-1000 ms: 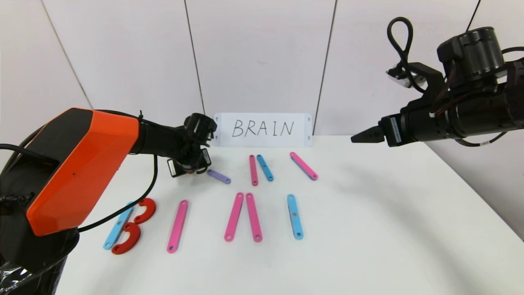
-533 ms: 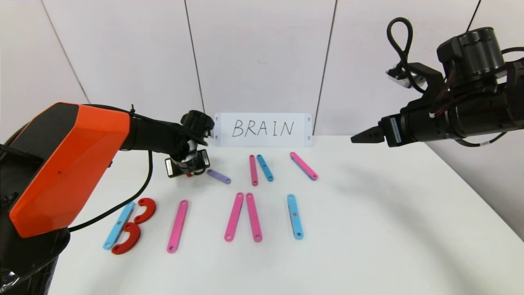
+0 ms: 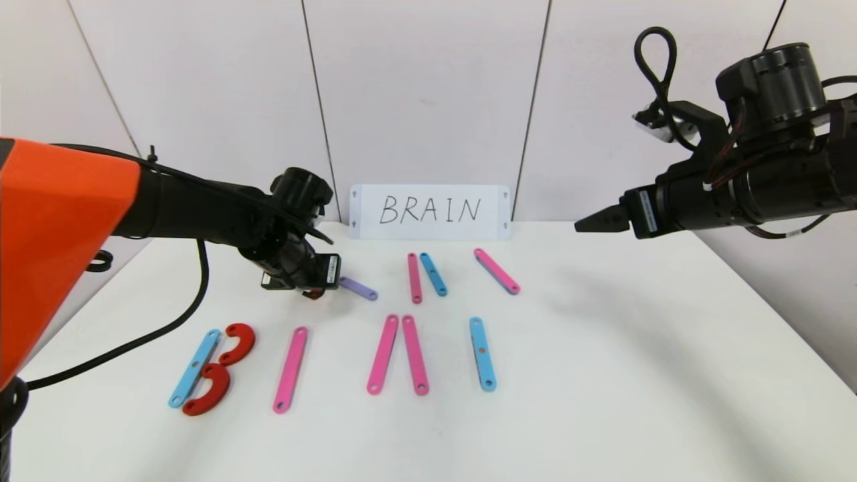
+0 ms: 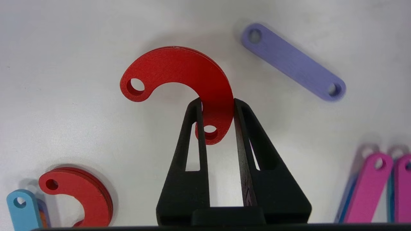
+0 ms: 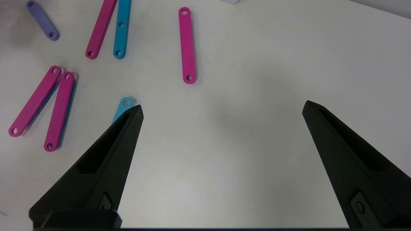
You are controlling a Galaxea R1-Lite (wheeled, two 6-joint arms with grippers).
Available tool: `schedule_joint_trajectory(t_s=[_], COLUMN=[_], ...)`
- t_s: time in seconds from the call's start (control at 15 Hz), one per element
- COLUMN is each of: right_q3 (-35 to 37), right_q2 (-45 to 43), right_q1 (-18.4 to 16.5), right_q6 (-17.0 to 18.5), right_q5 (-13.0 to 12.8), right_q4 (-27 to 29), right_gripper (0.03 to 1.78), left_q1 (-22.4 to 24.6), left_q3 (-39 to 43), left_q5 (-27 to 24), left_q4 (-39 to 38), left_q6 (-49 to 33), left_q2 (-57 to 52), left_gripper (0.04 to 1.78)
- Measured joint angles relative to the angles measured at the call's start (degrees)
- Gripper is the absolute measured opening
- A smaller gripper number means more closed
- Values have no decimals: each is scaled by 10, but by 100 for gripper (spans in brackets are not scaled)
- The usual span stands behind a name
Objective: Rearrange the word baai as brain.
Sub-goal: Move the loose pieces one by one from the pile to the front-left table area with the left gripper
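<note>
My left gripper (image 4: 215,102) is shut on one end of a red C-shaped curve (image 4: 179,65), held just over the table at the back left, beside a purple strip (image 4: 293,62). In the head view that gripper (image 3: 309,286) hangs left of the purple strip (image 3: 358,288). The word lies along the front: a blue strip (image 3: 194,368) with two red curves (image 3: 238,343), a single pink strip (image 3: 290,369), two pink strips (image 3: 383,353) leaning together, and a blue strip (image 3: 482,353). My right gripper (image 3: 592,222) hovers high at the right, open and empty.
A white card (image 3: 430,211) reading BRAIN stands against the back wall. In front of it lie spare strips: pink (image 3: 415,278), blue (image 3: 433,274) and another pink one (image 3: 497,271). The table's right half is bare white surface.
My left arm has swung out to the left and its wrist has turned, carrying the red curve slightly left. The right arm has not moved.
</note>
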Motion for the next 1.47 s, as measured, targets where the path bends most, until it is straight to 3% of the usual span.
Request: schedule_joint_trajectory(t_s=[0.73,1.07,1.47], right_q3=[-2,-2,-2], right_q2=[0,0,0], right_q1=[-6,-6,-9], right_q6=[1,1,0], right_q5=[0,0,0], right_q4=[-1,-1,-1], right_gripper=[174,174,174], left_q1=[-3,-17,-57], left_q3=[103,107,107], left_q5=[-78,-91,-92], left_q4=[35,96,99], left_q6=[256,333,344], left_q2=[-78,-81,-81], left_gripper=[30,30,30])
